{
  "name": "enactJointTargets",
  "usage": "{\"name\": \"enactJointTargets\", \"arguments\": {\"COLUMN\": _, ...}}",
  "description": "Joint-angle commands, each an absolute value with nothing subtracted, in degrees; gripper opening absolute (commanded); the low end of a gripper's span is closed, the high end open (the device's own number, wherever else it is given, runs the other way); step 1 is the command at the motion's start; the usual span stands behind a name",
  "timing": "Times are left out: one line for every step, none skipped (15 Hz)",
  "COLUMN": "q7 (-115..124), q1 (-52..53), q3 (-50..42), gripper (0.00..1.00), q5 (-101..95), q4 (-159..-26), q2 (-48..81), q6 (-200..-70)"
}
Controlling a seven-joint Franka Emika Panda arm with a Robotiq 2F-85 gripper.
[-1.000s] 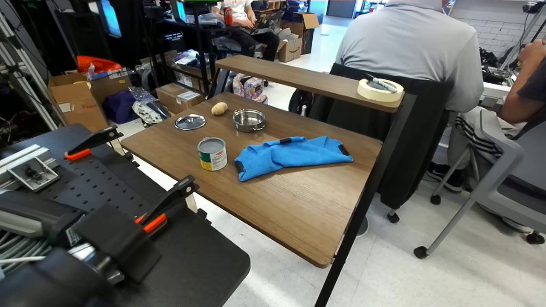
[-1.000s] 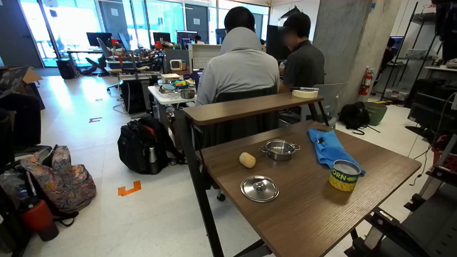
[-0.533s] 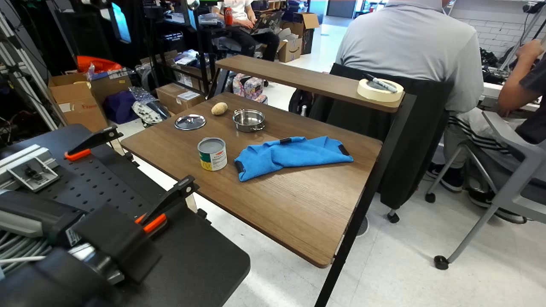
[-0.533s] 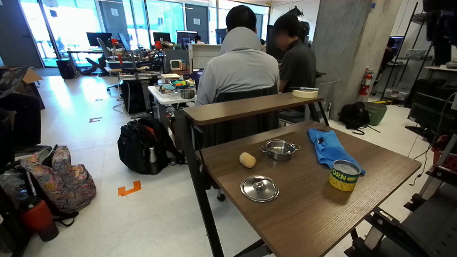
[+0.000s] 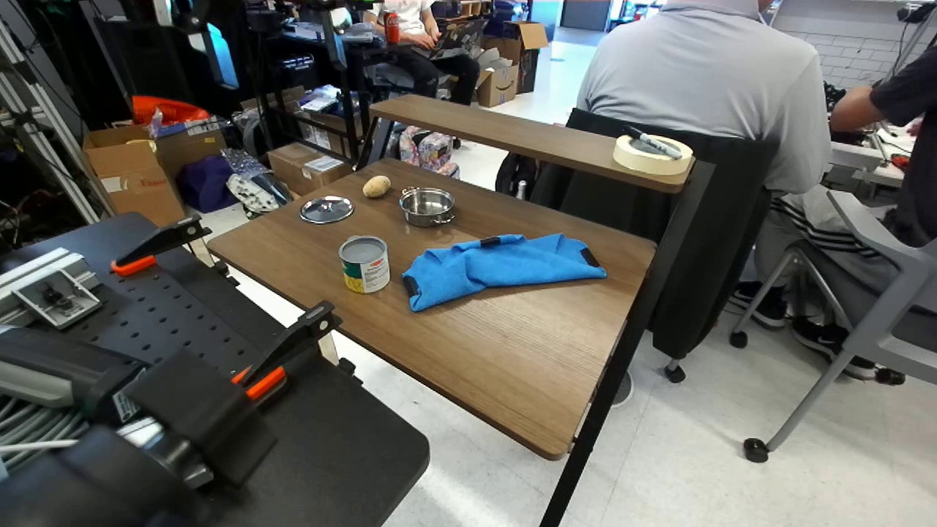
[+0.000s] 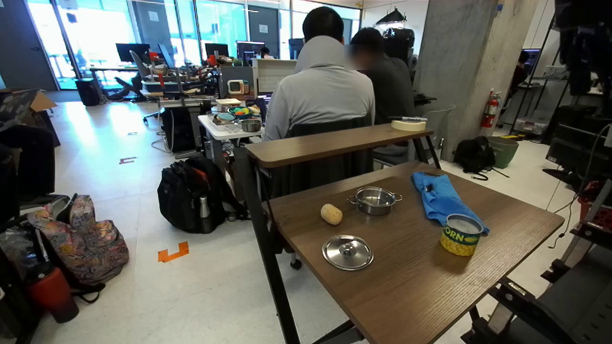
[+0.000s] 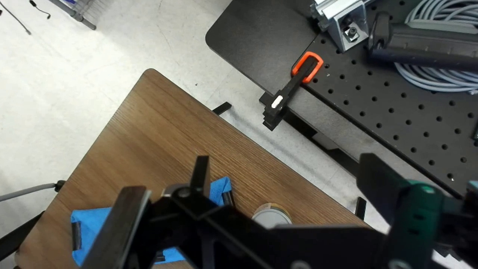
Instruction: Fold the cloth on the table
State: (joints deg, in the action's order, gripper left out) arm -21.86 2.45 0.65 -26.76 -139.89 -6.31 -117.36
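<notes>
Bright blue soft fabric cloth (image 5: 512,265) with black patches: rumpled, lying on the large brown wood-grain table (image 5: 512,351), well apart from the black two-fingered robot claw (image 7: 282,164). Claw fingers stand spread wide.

Wrist view, left to right: cloth lower left of the claw's gap, partly hidden behind the finger there; below the gap, a cylindrical can (image 7: 270,218) with grey top, partly covered by the claw's body; above the gap, a black clamp (image 7: 289,89) with orange handle; upper right of the claw, a black perforated board (image 7: 418,123).

In an exterior view, to the claw's lower right, left to right: round shiny metal lid (image 5: 326,210); the can, upright, just beside the cloth; oval tan potato-like item (image 5: 376,187); round metal pot (image 5: 427,208) with two side handles; the cloth; cream roll of tape (image 5: 637,161) bearing a grey-and-black pen (image 5: 655,144), on a raised brown wooden shelf (image 5: 498,128).
</notes>
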Motion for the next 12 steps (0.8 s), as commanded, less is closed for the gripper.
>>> {"name": "enactJointTargets", "arguments": {"q7": -24.0, "q1": 0.8, "q3": -0.7, "gripper": 1.0, "q5": -27.3, "q4": -137.2, "q2": -1.6, "q6": -121.4}}
{"name": "enactJointTargets", "arguments": {"q7": -23.7, "q1": 0.4, "q3": -1.1, "gripper": 1.0, "q5": -27.1, "q4": -136.7, "q2": -0.6, "q6": -122.7}}
{"name": "enactJointTargets", "arguments": {"q7": -23.5, "q1": -0.1, "q3": -1.6, "gripper": 1.0, "q5": -26.2, "q4": -135.9, "q2": 0.7, "q6": -124.7}}
{"name": "enactJointTargets", "arguments": {"q7": -24.5, "q1": -0.6, "q3": -2.0, "gripper": 1.0, "q5": -25.1, "q4": -134.8, "q2": 2.1, "q6": -125.5}}
{"name": "enactJointTargets", "arguments": {"q7": -25.2, "q1": -1.1, "q3": -2.3, "gripper": 1.0, "q5": -23.8, "q4": -133.8, "q2": 3.5, "q6": -126.8}}
{"name": "enactJointTargets", "arguments": {"q7": -25.7, "q1": -1.6, "q3": -2.6, "gripper": 1.0, "q5": -23.1, "q4": -132.9, "q2": 4.8, "q6": -128.5}}
{"name": "enactJointTargets", "arguments": {"q7": -25.3, "q1": -2.3, "q3": -3.0, "gripper": 1.0, "q5": -22.9, "q4": -131.7, "q2": 6.8, "q6": -131.2}}
{"name": "enactJointTargets", "arguments": {"q7": -25.3, "q1": -2.7, "q3": -3.2, "gripper": 1.0, "q5": -22.4, "q4": -130.2, "q2": 8.7, "q6": -132.3}}
{"name": "enactJointTargets", "arguments": {"q7": -25.1, "q1": -3.1, "q3": -3.3, "gripper": 1.0, "q5": -22.2, "q4": -129.3, "q2": 10.6, "q6": -133.7}}
{"name": "enactJointTargets", "arguments": {"q7": -24.7, "q1": -3.5, "q3": -3.4, "gripper": 1.0, "q5": -22.3, "q4": -128.6, "q2": 12.0, "q6": -135.1}}
{"name": "enactJointTargets", "arguments": {"q7": -24.4, "q1": -3.8, "q3": -3.4, "gripper": 1.0, "q5": -22.7, "q4": -128.1, "q2": 13.7, "q6": -136.6}}
{"name": "enactJointTargets", "arguments": {"q7": -24.1, "q1": -3.9, "q3": -3.4, "gripper": 1.0, "q5": -23.4, "q4": -127.7, "q2": 15.2, "q6": -137.5}}
